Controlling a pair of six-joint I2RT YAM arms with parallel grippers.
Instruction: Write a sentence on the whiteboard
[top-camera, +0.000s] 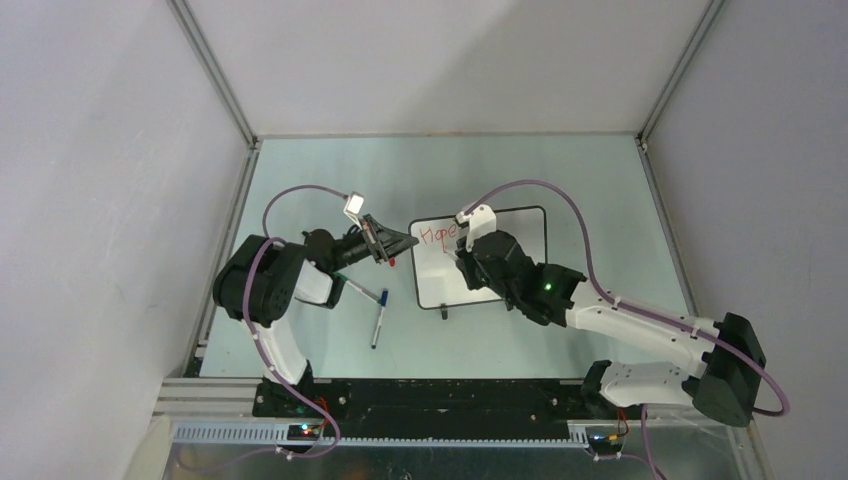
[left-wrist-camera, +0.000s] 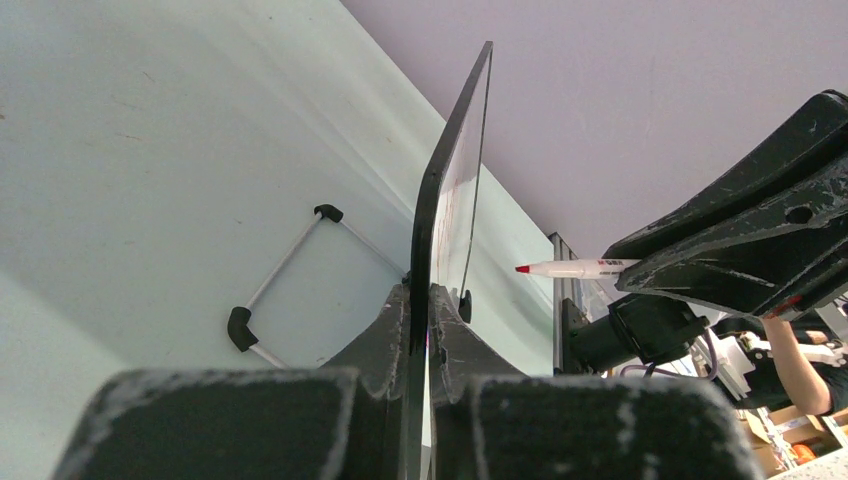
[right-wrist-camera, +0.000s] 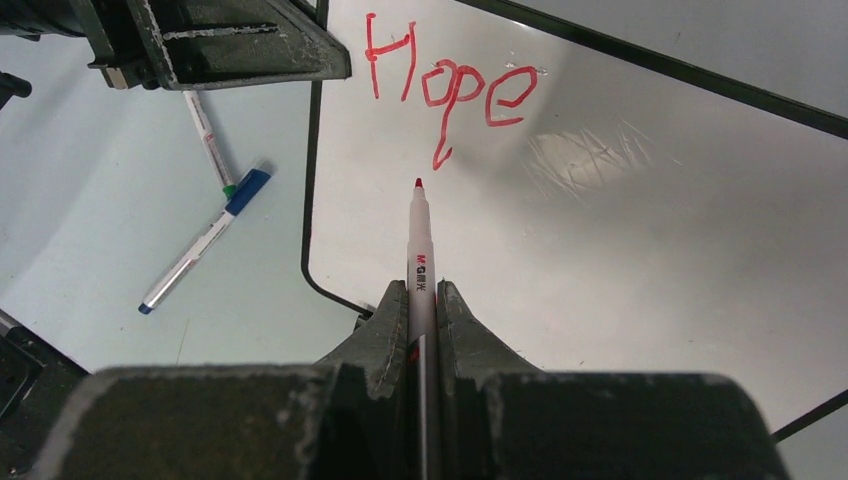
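The whiteboard (top-camera: 438, 272) is mid-frame in the top view. The left jaws are clamped on its left edge. The right jaws grasp a red marker (right-wrist-camera: 420, 250), with its tip near the board just under the sentence (right-wrist-camera: 450, 85). The sentence reads only "Hope", in the board's upper left. A blue-capped pen (right-wrist-camera: 200, 250) and a second pen (right-wrist-camera: 205, 135) lie on the bench (top-camera: 600, 180) left of the board.

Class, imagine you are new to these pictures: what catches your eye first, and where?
The red word "Hope" stands out at the top left of the whiteboard. Near it, the right hand holds a red marker, tip pointing at the board. The left hand clamps its left edge.
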